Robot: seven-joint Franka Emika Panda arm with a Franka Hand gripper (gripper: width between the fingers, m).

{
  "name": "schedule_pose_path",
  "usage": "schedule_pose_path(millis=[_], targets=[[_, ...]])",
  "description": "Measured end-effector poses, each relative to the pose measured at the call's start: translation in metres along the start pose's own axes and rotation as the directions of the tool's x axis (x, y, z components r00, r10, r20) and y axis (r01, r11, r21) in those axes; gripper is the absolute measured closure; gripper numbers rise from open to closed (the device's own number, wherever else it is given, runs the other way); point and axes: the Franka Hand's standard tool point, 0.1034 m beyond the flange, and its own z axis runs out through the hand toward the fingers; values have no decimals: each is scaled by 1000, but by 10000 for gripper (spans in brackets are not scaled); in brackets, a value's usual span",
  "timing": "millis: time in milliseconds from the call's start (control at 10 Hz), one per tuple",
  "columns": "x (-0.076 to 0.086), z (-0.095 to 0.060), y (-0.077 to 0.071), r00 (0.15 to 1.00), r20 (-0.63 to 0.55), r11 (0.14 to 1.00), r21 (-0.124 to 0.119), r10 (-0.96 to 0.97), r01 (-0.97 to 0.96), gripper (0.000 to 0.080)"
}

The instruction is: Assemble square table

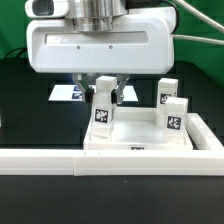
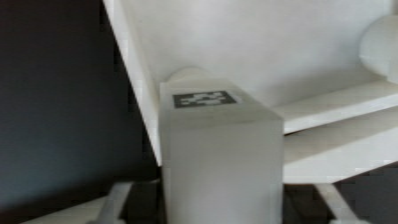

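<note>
The square table's slab [image 1: 135, 135] lies low in the middle of the exterior frame, underside up, rim showing, resting on the black counter [image 1: 20, 100] just behind the long white L-shaped rail [image 1: 110, 160] that runs across the lower part of the frame. Three leg blocks stand upright on the slab: one at its left corner [image 1: 103, 110], directly under the gripper [image 1: 104, 92], and two more at the right, one behind [image 1: 167, 93] and one in front [image 1: 176, 113]. Whether those right-hand legs are fully seated in their sockets cannot be told from here. No fourth leg can be made out.

The jaws straddle the top of the left leg at a narrow setting; they look to be closing on it, but a firm hold cannot be confirmed. In the wrist view the same leg [image 2: 217, 150] fills the middle of the frame, its tag facing the camera.

By the look of it the assembly is well past halfway: three legs are at their corners, the left one likely needing tightening, and a fourth leg remains to be fitted. The marker board [image 1: 68, 93] lies behind at mid-left
</note>
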Motion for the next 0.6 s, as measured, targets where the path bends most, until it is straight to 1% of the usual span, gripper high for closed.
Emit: schedule_pose_path(millis=[600], targets=[[0, 0, 0, 1000, 0, 1000, 0, 1, -1, 506]])
